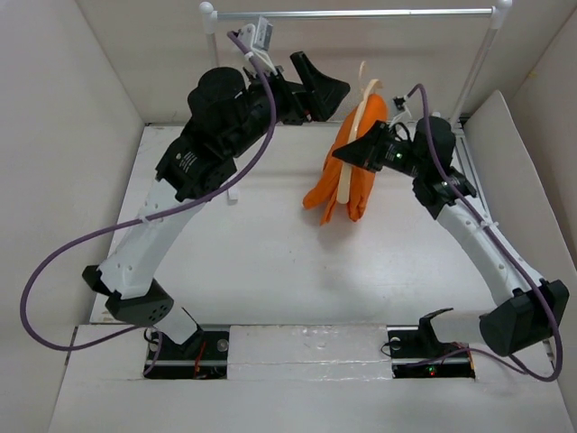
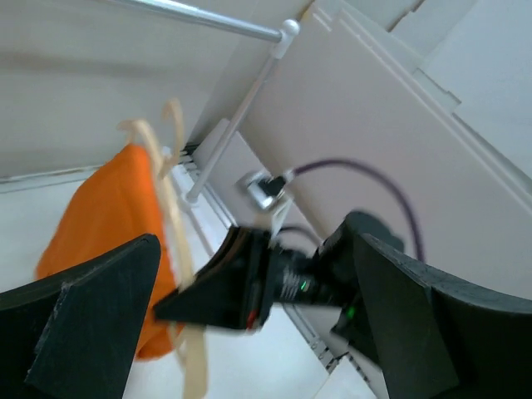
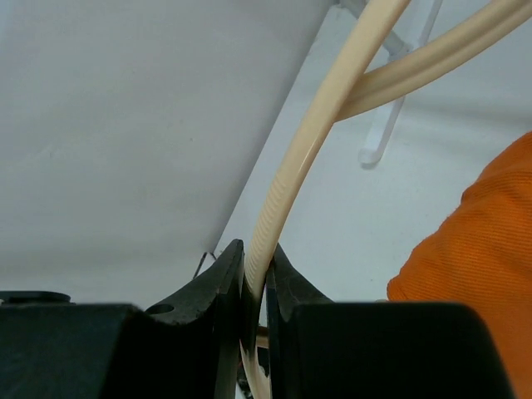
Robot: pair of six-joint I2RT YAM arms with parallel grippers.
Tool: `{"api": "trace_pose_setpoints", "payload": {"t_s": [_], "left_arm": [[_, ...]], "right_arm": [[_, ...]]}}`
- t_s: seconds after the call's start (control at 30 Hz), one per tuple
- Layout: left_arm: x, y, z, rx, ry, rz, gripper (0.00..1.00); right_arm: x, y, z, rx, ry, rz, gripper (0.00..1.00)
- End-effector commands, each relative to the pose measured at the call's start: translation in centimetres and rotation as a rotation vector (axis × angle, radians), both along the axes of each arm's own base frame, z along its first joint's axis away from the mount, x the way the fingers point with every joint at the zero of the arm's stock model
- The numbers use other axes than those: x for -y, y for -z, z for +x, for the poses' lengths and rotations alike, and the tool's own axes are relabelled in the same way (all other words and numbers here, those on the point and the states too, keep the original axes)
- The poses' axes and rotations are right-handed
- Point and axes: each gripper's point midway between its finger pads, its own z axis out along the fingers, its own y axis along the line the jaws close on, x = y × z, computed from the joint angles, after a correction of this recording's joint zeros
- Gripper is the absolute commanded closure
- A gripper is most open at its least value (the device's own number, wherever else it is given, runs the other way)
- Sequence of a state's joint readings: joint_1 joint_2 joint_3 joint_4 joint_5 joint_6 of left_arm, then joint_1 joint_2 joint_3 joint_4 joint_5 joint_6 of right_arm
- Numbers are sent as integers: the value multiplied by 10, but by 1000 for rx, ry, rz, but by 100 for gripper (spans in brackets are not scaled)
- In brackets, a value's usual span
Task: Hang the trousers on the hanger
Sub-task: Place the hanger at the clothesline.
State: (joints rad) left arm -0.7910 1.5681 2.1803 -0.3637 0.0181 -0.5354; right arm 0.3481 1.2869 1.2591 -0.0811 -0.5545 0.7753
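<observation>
The trousers [image 1: 329, 185] are draped over the hanger [image 3: 285, 187], which is clamped in the right hand [image 3: 253, 258]; the left hand [image 2: 258, 245] is held wide, empty, and the hanger is not yet on the rail.

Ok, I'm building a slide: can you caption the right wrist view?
Right gripper shut on the beige hanger, with the orange trousers at the right edge.
</observation>
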Motion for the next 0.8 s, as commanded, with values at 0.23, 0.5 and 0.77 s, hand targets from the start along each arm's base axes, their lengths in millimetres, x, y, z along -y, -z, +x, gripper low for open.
{"api": "trace_pose_setpoints", "payload": {"t_s": [0.23, 0.5, 0.77], "left_arm": [[-59, 100, -19, -107, -156, 124, 1], [-72, 204, -31, -286, -180, 236, 1], [-77, 222, -40, -324, -176, 221, 1]], "right_arm": [[98, -164, 52, 570, 110, 60, 100], [132, -181, 103, 581, 133, 111, 100], [155, -174, 137, 561, 154, 166, 100]]}}
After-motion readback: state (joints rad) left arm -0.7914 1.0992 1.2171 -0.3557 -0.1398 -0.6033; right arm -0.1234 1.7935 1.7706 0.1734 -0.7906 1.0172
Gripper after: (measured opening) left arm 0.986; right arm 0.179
